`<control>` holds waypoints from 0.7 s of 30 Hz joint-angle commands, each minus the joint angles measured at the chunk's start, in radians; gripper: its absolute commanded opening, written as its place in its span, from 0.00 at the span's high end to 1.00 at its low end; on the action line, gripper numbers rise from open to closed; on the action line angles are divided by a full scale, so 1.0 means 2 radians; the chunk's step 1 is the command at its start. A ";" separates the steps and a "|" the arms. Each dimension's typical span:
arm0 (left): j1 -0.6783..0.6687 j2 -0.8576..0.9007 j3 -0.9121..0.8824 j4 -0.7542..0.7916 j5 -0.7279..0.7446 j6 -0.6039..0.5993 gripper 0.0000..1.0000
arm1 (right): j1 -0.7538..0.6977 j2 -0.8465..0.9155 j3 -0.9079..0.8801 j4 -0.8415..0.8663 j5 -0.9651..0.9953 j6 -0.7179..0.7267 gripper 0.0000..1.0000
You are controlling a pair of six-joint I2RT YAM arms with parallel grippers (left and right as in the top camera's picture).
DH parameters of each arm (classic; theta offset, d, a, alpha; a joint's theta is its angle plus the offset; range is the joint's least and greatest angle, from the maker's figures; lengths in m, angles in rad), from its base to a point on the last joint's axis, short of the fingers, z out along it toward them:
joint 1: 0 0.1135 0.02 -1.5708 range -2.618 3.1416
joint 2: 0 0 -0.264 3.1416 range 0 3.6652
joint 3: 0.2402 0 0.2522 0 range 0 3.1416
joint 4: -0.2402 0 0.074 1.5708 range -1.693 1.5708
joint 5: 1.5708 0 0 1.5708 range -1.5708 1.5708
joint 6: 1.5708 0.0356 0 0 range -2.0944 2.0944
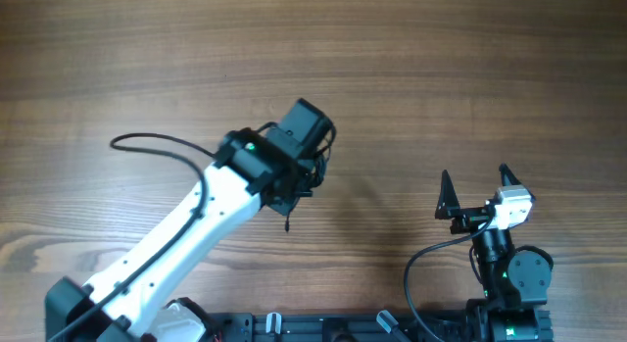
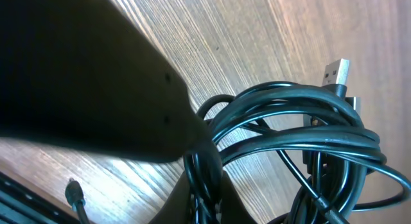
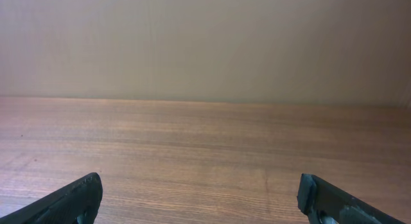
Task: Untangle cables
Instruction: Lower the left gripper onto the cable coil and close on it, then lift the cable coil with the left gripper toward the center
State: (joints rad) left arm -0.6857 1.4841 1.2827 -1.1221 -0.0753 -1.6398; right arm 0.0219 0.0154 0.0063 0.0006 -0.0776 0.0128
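Cables (image 2: 295,134) in one tangled coil over table (image 1: 441,68) middle, pinched tight in my left tool (image 1: 304,185). My right tool (image 1: 475,180) gapes wide, empty, well apart. No strand freed yet; I judge all untangling left.

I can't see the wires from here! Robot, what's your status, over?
Left gripper shut on cables. Right gripper open, empty. Cables all one tangle, silver plug sticking out. Nothing seen in the way.
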 commanded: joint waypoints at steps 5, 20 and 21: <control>-0.003 0.051 -0.004 -0.002 -0.014 -0.033 0.96 | 0.002 -0.004 -0.001 0.001 -0.002 -0.005 0.00; -0.064 0.090 -0.004 0.047 -0.024 -0.035 0.19 | 0.002 -0.004 0.000 0.001 -0.002 -0.005 0.00; -0.060 0.085 -0.003 0.047 -0.035 0.006 0.07 | 0.002 -0.004 -0.001 0.001 -0.002 -0.005 0.01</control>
State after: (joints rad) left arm -0.8143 1.6581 1.2816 -1.0252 -0.0830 -1.7439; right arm 0.0219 0.0154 0.0063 0.0006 -0.0776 0.0128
